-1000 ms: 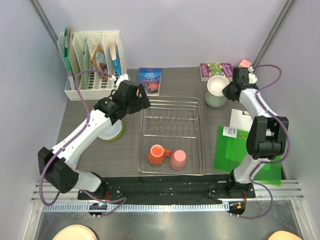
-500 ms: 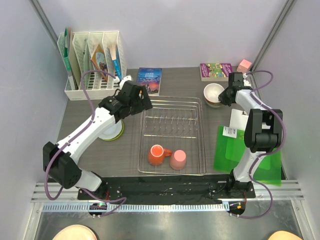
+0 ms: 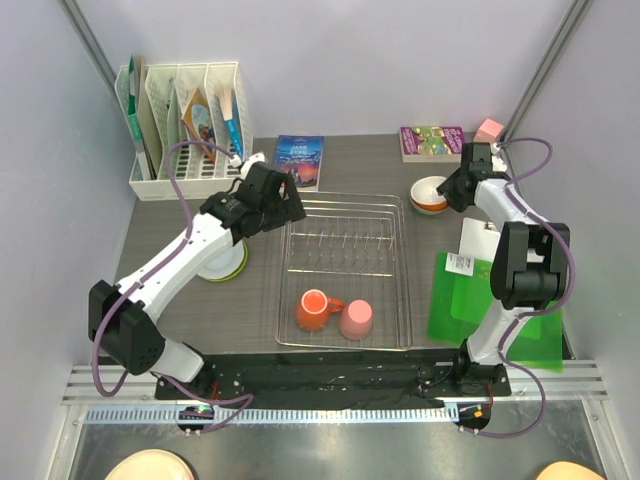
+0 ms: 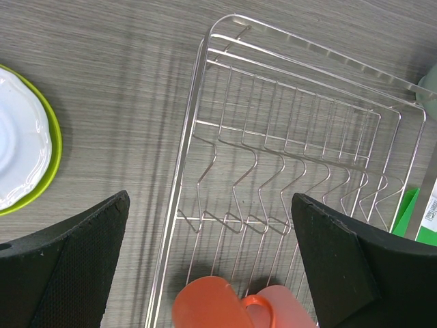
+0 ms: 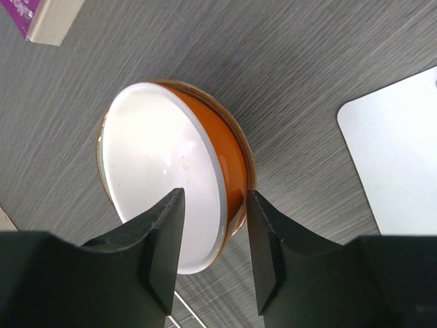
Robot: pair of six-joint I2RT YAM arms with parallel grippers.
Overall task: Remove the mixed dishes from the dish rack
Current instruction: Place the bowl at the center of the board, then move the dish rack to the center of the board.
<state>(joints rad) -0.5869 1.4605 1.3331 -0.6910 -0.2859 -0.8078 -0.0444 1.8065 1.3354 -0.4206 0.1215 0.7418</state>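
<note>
The dish rack (image 3: 345, 250) lies directly under the left gripper (image 4: 210, 205), whose jaws stand wide apart with nothing between them. In the left wrist view the rack's bare tines fill the space between the two black fingers (image 4: 68, 273). Low in that gap, at the rack's near end, the orange mug (image 4: 208, 306) stands beside the pink cup (image 4: 290, 311), its handle turned toward the cup. Outside the rack, off the gripper's left finger, the lime-green plate (image 4: 56, 147) rests on the table with a white plate (image 4: 17, 137) on top of it.

The right gripper (image 5: 214, 198) is letting go of the wall of the cream-white bowl (image 5: 153, 157). One finger is over the white inside and the other beside the orange outer side. The bowl sits low at the table, close beside the rack and past its far right corner. A green bowl lies beneath it. A white card (image 5: 396, 150) lies flat on the table off the outer finger.
</note>
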